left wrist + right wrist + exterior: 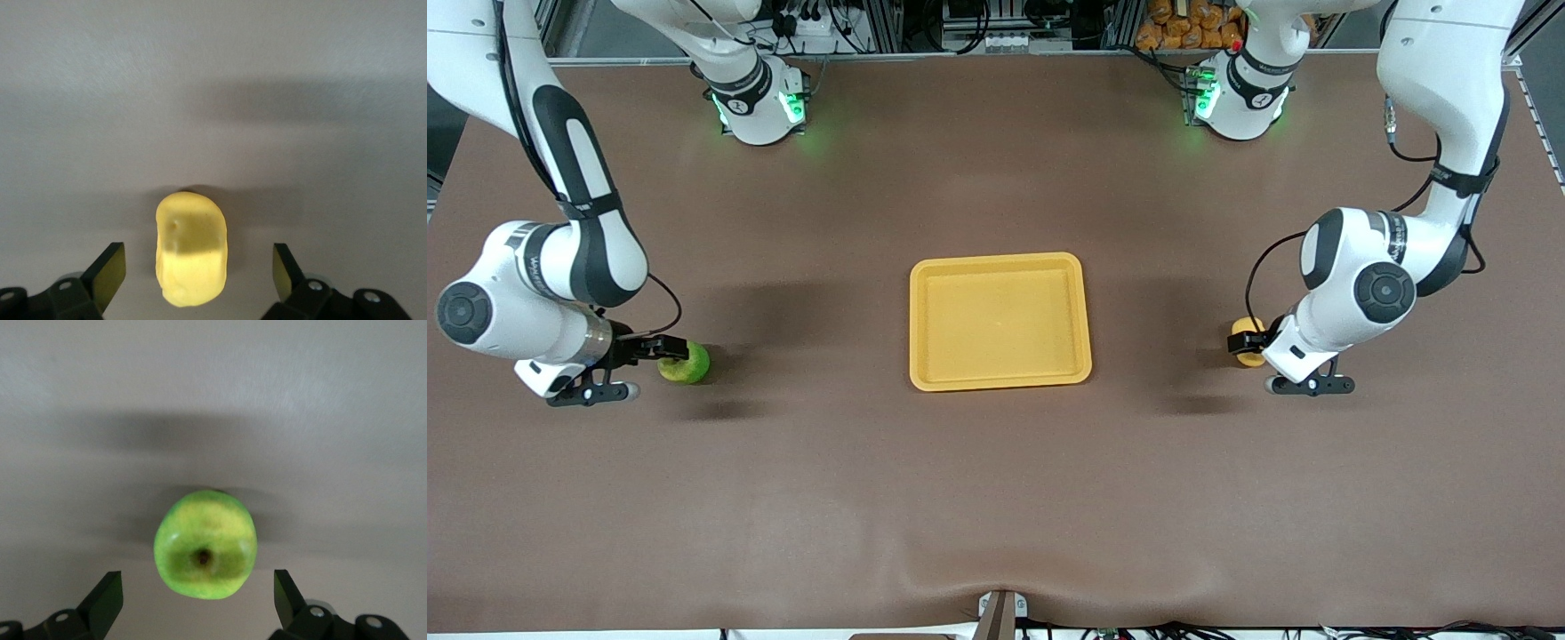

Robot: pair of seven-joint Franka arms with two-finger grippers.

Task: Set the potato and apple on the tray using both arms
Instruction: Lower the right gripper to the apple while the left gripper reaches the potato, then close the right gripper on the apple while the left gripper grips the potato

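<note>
At the right arm's end of the table, the right gripper [665,348] is still above the apple [685,363], its fingers [107,600] spread wide and clear of the glossy round green skin, lined up, I'd say, for a squeeze. Midway sits the tray [1000,378], shallow yellow plastic, rounded corners, empty. At the left arm's end, the left gripper [1249,342] is still above the matte, lumpy yellow potato [1247,341], fingers [110,272] parted, not touching it.
</note>
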